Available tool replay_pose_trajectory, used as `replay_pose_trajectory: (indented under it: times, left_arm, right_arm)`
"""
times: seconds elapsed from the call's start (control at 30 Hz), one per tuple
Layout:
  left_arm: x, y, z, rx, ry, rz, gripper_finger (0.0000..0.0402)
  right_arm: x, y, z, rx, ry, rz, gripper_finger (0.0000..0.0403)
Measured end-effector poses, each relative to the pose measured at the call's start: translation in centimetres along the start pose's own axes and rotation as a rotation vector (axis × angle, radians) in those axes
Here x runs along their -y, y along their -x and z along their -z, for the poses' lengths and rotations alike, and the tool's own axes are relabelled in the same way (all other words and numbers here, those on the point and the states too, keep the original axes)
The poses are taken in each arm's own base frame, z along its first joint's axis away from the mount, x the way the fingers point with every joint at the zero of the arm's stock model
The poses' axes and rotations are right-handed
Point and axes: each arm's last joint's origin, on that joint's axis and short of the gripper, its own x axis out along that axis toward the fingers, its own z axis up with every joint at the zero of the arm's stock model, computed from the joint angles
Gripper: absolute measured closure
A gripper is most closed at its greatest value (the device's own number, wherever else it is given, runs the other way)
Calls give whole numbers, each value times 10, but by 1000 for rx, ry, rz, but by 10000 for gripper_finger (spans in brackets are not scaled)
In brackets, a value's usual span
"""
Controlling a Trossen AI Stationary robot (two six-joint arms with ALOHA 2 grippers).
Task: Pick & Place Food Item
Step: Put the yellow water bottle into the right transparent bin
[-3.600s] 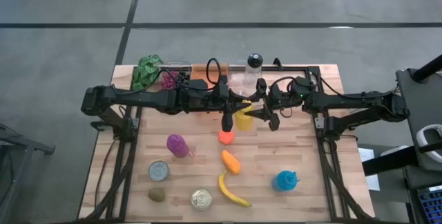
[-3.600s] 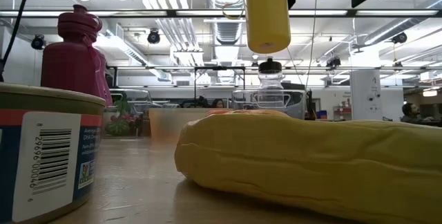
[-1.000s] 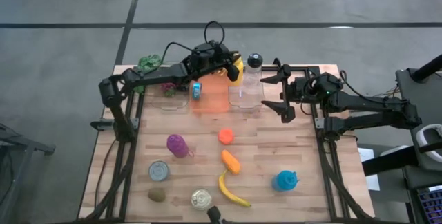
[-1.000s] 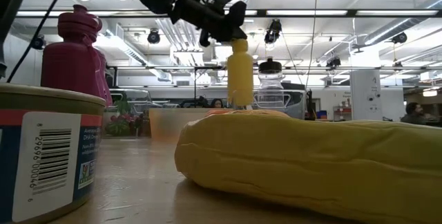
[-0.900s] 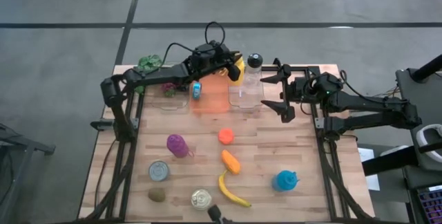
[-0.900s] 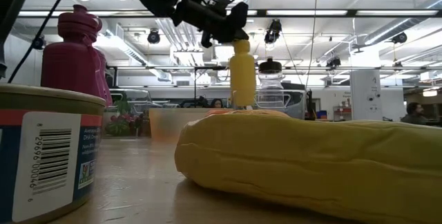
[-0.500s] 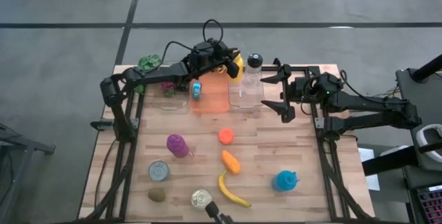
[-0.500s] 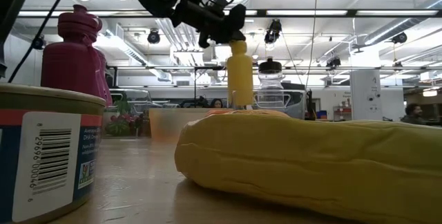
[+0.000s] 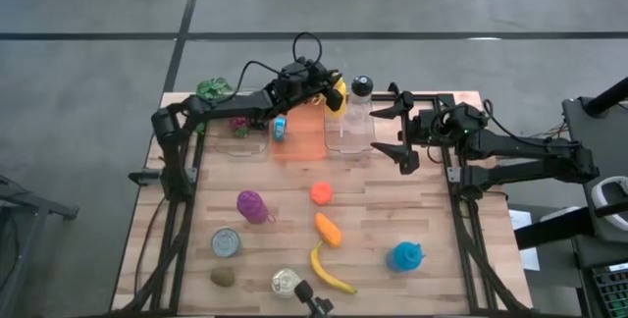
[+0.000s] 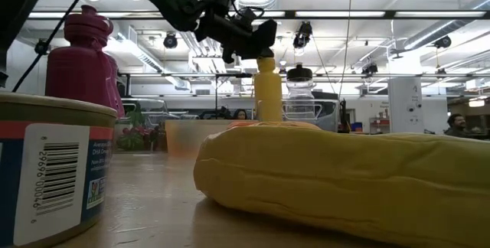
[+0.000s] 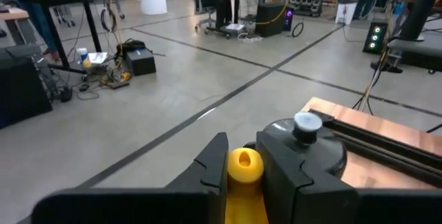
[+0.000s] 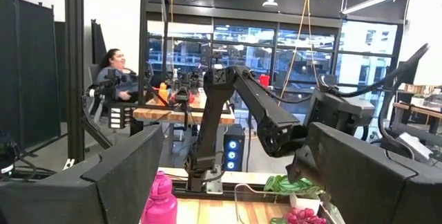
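L gripper (image 9: 329,87) is at the far edge of the table (image 9: 432,220), fingers clamped on the neck of a yellow squeeze bottle (image 10: 267,89). In the L wrist view only the bottle's round top (image 11: 244,165) shows between the two dark fingers (image 11: 207,172); the body is cut off below. In the low view the bottle hangs upright under the gripper (image 10: 256,37), and its base is hidden behind the big yellow banana (image 10: 344,179) in the foreground, so can't tell if it touches anything. From above the bottle (image 9: 337,93) is mostly covered by the gripper, just beside a clear bottle w/ black cap (image 9: 360,102) on the R-arm side of the fingers, over the far end of the clear bin.

R gripper (image 9: 397,127) waits near the far R of the table, fingers wide apart, nothing between them; they point twd the clear bottle. R wrist view shows both fingers (image 12: 124,175) spread, w/ the L arm (image 12: 255,110) beyond, a magenta bottle (image 12: 160,196) partly cut off, green leaves (image 12: 283,182) and red grapes (image 12: 300,217) at the frame edge. A seated person (image 12: 114,75) is in the room behind.

Nearer than the fingers: orange ball-like item (image 9: 321,193), carrot-like item (image 9: 328,229), blue item (image 9: 404,255), two cans (image 9: 226,242), small brown item (image 9: 223,277), too small to ID.
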Motion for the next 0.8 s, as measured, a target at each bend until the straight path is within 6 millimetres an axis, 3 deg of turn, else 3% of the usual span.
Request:
replay_pose_trajectory:
  times: [0.8]
  left_arm:
    - [3, -20, 40, -99, 9, -2, 347]
  right_arm:
    - [0, 0, 0, 0, -3, 0, 44]
